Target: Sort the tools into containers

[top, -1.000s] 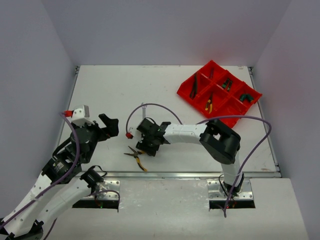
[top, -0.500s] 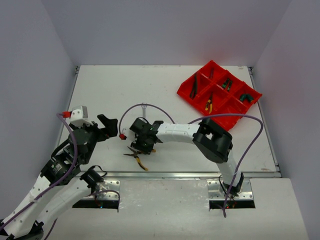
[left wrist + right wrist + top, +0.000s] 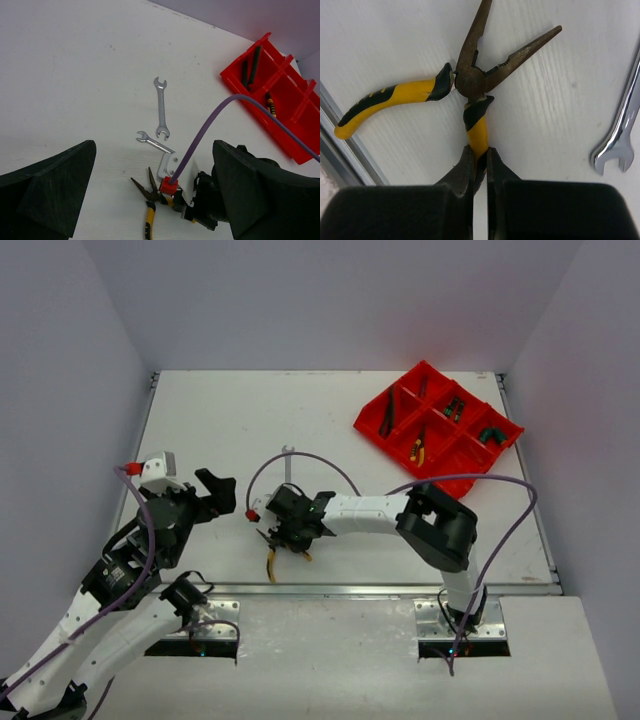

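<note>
At the near edge of the table (image 3: 220, 420), the right gripper (image 3: 479, 159) pinches one yellow handle of the splayed pliers (image 3: 470, 86). That handle runs in line with the gripper, nose pointing away. The left gripper (image 3: 212, 498) hangs spread wide, just beside. Two wrenches (image 3: 161, 107) lie beyond. The tray (image 3: 368, 425) sits well apart, far right, on the right arm's side.

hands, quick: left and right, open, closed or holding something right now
Left hand: open, holding nothing.
Right hand: closed on one handle of the yellow-handled pliers.
</note>
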Controlling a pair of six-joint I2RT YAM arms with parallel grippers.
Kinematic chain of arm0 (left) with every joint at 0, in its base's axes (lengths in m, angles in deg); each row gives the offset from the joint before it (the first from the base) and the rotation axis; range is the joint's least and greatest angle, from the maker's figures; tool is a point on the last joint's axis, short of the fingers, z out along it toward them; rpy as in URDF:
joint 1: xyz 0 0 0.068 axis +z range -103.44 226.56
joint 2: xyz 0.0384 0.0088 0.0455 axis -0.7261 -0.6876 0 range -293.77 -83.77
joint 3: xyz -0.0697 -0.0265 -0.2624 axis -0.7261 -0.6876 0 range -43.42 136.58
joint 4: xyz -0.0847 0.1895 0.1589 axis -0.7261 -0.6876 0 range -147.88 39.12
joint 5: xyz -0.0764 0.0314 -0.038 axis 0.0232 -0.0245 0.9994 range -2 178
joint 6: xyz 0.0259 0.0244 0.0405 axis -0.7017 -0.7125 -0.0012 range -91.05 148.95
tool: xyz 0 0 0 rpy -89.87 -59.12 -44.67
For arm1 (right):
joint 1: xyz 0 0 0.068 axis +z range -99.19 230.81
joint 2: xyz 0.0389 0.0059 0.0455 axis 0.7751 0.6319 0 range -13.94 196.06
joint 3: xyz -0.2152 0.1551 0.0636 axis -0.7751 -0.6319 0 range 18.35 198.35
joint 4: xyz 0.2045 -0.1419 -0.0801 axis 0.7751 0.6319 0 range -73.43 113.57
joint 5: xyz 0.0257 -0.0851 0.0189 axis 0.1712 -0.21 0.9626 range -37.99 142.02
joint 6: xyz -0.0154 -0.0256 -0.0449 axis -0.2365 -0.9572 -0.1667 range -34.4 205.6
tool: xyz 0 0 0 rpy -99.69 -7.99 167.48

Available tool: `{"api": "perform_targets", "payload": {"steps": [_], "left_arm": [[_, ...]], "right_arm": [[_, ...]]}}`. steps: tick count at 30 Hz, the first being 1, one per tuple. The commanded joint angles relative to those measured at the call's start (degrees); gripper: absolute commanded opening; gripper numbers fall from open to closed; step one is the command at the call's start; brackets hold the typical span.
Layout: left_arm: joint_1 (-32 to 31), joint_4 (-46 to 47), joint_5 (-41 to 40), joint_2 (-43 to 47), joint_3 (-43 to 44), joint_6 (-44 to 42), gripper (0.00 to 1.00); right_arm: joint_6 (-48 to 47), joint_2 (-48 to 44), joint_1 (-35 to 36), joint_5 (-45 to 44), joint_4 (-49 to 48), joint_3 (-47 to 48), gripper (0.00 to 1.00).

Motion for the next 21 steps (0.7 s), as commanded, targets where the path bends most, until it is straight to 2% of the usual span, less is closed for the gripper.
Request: {"api": "perform_targets", "payload": {"steps": [1,5,12,17,21], "left_arm": [[0.74,2.19,0.07,-0.02,0.53,-0.70,1.00],[0.74,2.19,-0.24,0.47,0.48,-0.61,1.00],[0.74,2.19,0.07,0.41,0.53,-0.61,1.00],[0.69,2.28,0.16,0.53,0.53,-0.70,1.00],[0.74,2.37,0.34,0.68,0.44,-0.74,1.00]], "right_arm": [[6.24,-7.22,0.26,-1.64,-4.23,-3.98,0.00],[7.92,-13.80,-1.29,-3.18,-6.23,-5.96,0.00],[12.64,-25.19,-10.46,-2.50,-9.22,-13.27,0.00],[15.05,-31.72,-21.95,-8.64,-7.12,-14.78,0.00],[15.60,-34.77,-34.58,-15.13,-6.81,-14.26,0.00]]}}
